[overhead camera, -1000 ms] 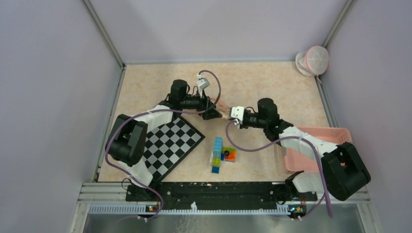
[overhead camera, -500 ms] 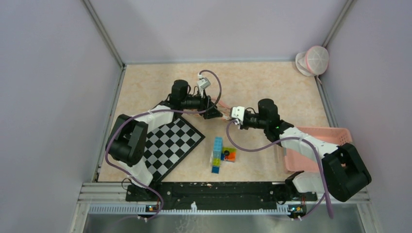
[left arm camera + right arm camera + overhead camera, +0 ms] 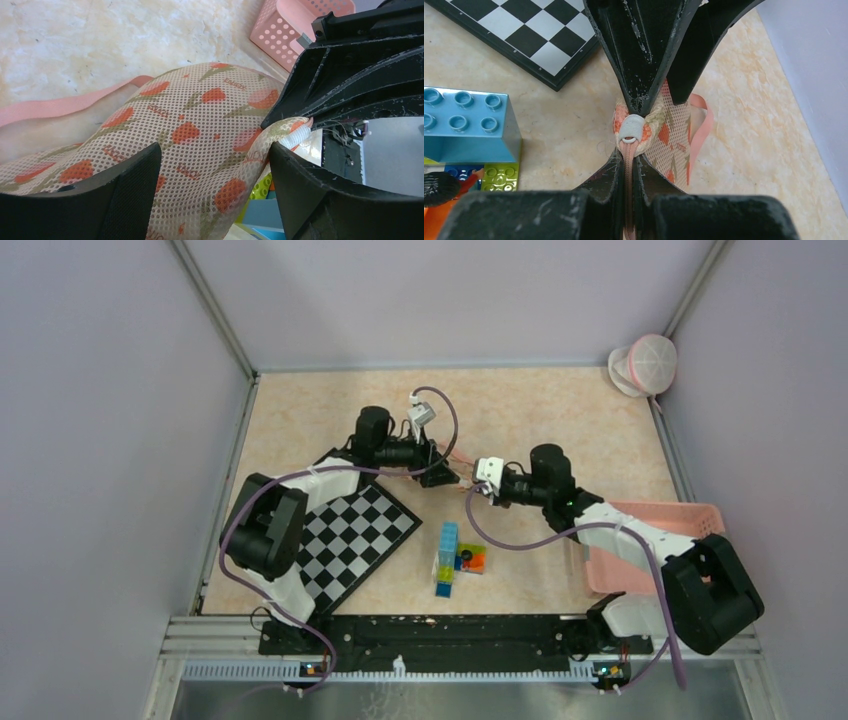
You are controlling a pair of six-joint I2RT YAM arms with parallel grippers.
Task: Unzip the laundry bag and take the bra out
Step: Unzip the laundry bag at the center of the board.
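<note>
Near the bottom of the top view lie toy bricks (image 3: 448,558), with a chessboard (image 3: 352,532) at their left and a pink basket (image 3: 655,540) at right. Just above, at frame centre, the right gripper (image 3: 628,159) is pinched closed on the zip pull (image 3: 628,145). The laundry bag (image 3: 200,115), orange-flowered mesh, sits between both grippers. The left gripper (image 3: 212,155) clasps it, jaws wide, both fingers against the mesh. Beyond, a pink strap (image 3: 60,106) trails onto the table (image 3: 560,410).
</note>
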